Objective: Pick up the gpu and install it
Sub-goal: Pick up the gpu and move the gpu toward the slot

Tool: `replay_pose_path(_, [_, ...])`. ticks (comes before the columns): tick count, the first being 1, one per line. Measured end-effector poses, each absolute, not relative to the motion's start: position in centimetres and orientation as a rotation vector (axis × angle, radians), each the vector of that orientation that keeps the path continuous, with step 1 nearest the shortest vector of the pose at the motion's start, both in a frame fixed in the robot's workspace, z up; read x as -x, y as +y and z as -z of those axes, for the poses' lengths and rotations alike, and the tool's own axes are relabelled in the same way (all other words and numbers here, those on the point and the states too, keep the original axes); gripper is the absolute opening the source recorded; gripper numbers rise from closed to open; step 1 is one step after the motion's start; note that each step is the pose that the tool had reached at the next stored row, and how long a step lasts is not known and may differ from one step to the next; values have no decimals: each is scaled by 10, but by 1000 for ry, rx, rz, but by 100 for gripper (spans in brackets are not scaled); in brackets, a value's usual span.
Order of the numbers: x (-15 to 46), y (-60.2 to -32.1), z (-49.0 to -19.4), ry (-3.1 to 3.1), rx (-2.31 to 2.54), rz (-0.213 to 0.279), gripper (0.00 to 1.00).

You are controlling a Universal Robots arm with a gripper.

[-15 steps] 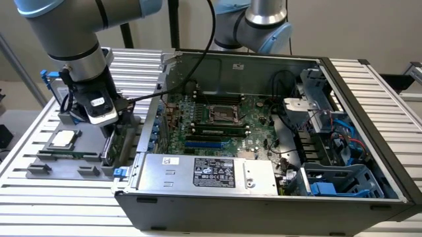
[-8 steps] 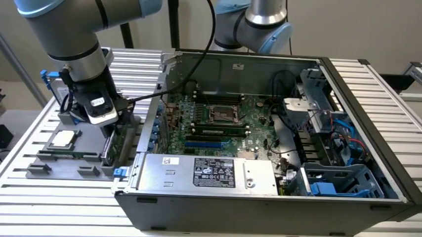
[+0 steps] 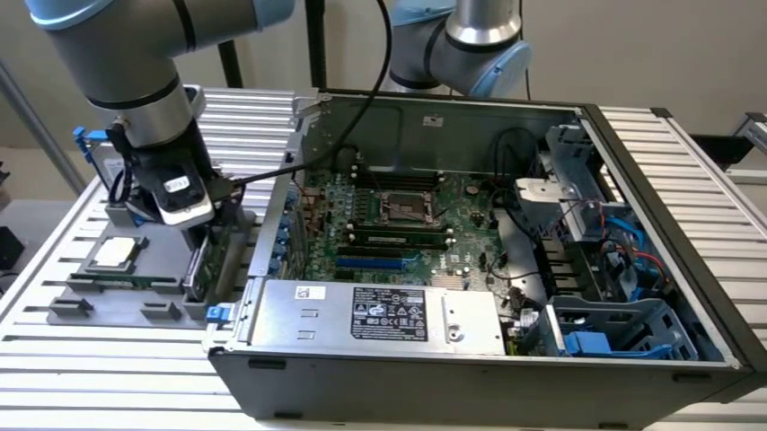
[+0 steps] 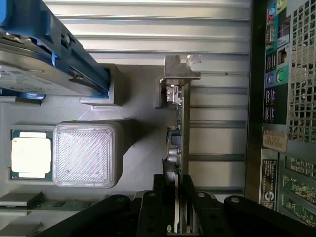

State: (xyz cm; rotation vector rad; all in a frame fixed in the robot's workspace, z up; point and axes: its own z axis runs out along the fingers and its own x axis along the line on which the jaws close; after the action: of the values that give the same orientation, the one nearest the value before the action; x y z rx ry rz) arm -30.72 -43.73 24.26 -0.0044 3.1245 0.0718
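Observation:
The gpu (image 3: 219, 260) stands on edge in a slot of the grey parts holder (image 3: 108, 305), just outside the open computer case (image 3: 671, 224). In the wrist view I see the gpu (image 4: 185, 128) edge-on, its silver end bracket (image 4: 180, 74) at the far end. My gripper (image 3: 204, 235) is lowered onto the card's top edge. Its black fingers (image 4: 159, 197) sit tight on both sides of the card, so the gripper (image 4: 177, 207) is shut on it. The motherboard (image 3: 396, 215) lies inside the case, with a blue slot (image 3: 377, 262) near its front.
A square silver chip (image 3: 117, 253) (image 4: 30, 157) rests on the holder beside a pale ribbed block (image 4: 86, 154). A blue-framed hard drive (image 4: 39, 64) stands behind it. The case's port panel (image 4: 281, 123) is close by the card. A power supply (image 3: 372, 310) fills the case front.

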Motion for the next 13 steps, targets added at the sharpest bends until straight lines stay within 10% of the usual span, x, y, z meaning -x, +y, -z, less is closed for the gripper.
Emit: replay_pose_path(13, [307, -437, -272, 3126, 5, -72, 0])
